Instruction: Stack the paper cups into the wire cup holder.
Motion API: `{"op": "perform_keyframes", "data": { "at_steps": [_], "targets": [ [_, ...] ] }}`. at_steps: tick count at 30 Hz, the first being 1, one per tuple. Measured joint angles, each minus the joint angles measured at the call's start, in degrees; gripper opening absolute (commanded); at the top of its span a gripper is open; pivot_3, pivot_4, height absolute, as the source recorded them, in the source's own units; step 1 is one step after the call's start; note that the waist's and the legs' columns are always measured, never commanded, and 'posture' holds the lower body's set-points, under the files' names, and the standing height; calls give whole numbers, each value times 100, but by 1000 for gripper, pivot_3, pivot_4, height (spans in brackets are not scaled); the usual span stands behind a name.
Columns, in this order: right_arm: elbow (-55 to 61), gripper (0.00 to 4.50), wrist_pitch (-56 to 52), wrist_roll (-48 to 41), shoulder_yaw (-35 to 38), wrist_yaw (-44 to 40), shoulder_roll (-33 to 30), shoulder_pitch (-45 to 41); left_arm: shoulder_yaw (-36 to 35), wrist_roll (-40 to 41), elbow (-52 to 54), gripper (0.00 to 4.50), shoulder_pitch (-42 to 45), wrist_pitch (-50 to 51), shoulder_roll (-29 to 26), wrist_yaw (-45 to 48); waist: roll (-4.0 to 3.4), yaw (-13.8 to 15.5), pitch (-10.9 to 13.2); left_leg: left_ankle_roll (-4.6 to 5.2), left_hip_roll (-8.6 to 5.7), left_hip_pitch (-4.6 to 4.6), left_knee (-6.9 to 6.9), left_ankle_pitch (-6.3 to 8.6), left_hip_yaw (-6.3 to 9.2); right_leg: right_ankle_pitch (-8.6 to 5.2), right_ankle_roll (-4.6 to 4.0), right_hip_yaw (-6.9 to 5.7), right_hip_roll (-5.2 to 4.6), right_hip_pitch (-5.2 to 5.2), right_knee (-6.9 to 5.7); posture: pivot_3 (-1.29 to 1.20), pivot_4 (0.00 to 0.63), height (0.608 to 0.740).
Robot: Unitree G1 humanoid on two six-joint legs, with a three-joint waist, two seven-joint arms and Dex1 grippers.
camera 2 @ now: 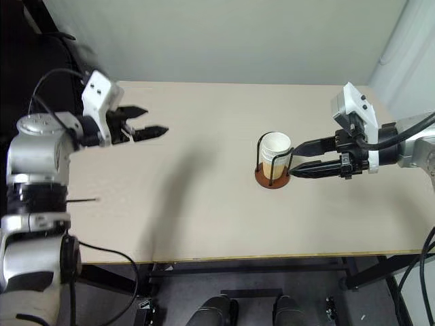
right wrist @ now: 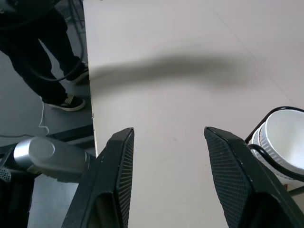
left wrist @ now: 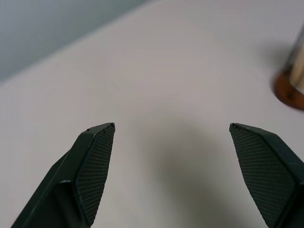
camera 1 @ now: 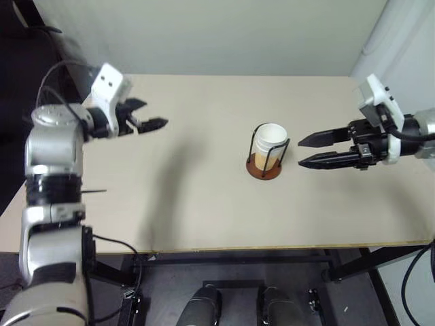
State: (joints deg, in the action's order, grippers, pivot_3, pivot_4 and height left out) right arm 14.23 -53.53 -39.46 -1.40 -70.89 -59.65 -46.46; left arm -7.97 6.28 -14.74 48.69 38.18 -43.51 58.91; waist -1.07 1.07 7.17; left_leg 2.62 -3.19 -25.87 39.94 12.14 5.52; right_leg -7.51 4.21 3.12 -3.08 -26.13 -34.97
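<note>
The paper cups (camera 1: 271, 140) sit nested inside the wire cup holder (camera 1: 261, 170) at the middle of the table, white rims up. The right wrist view shows two rims of the cups (right wrist: 284, 145), one inside the other, behind a black wire loop. My right gripper (camera 1: 302, 151) hovers just right of the holder, pointing at it, open with nothing between its fingers (right wrist: 118, 175). Far to the left, my left gripper (camera 1: 152, 117) hangs open and empty above bare table. The holder's brown base (left wrist: 288, 91) lies off to one side of that gripper's fingers (left wrist: 95, 166).
The beige table (camera 1: 204, 210) has its front edge close to me and a pale wall behind it. Black frame bars run under the table. A person's legs and shoes (right wrist: 52, 66) stand on the floor beyond the table's front edge.
</note>
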Motion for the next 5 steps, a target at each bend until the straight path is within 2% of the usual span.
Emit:
{"op": "perform_keyframes", "data": {
  "at_steps": [5],
  "targets": [
    [247, 2332, -73, -34, 81, 355, 88, 299, 198, 384, 574, 4129, -177, 331, -90, 185, 0, 23, 0, -22, -1, 4, -22, -18, 10, 25, -39, 7, -1, -3, 3, 0, 150, 740]
  ]
}}
